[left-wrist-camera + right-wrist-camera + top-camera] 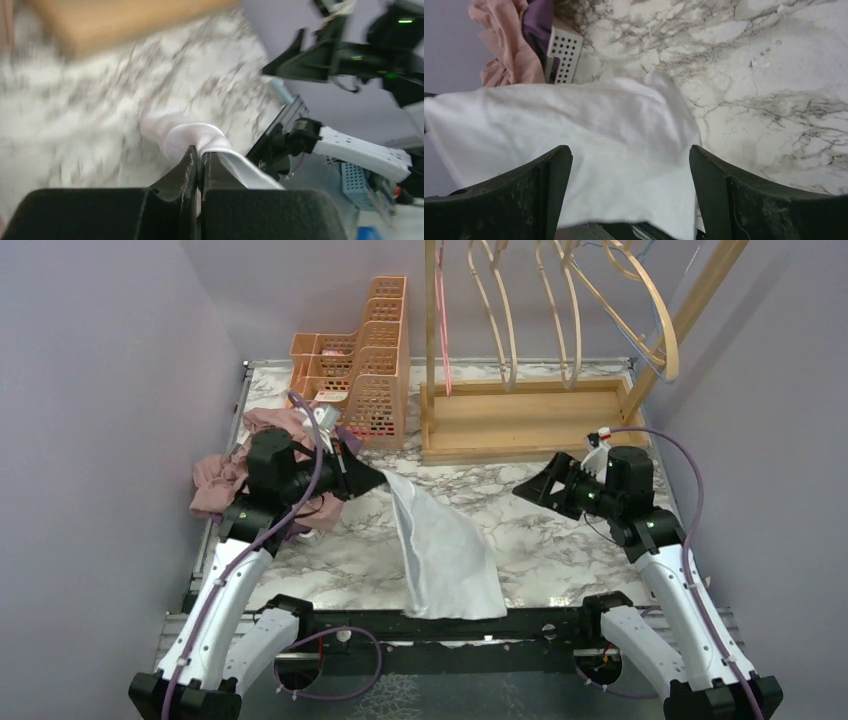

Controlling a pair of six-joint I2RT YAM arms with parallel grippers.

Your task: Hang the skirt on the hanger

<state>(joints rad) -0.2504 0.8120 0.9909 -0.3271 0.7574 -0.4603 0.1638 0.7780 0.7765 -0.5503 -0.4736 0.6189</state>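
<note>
Skirt (445, 560) is pinched tight in your left gripper (378, 478), right gripper (522, 492) wide open and empty. Slide it left onto the skirt's free top corner

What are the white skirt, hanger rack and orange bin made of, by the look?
White skirt: thin matte fabric, weave unclear; it drapes and creases softly. Hanger rack: pale wood, smooth finish, possibly bamboo; tan colour, bent hoops. Orange bin: probably moulded plastic; uniform colour, regular grid holes.
</note>
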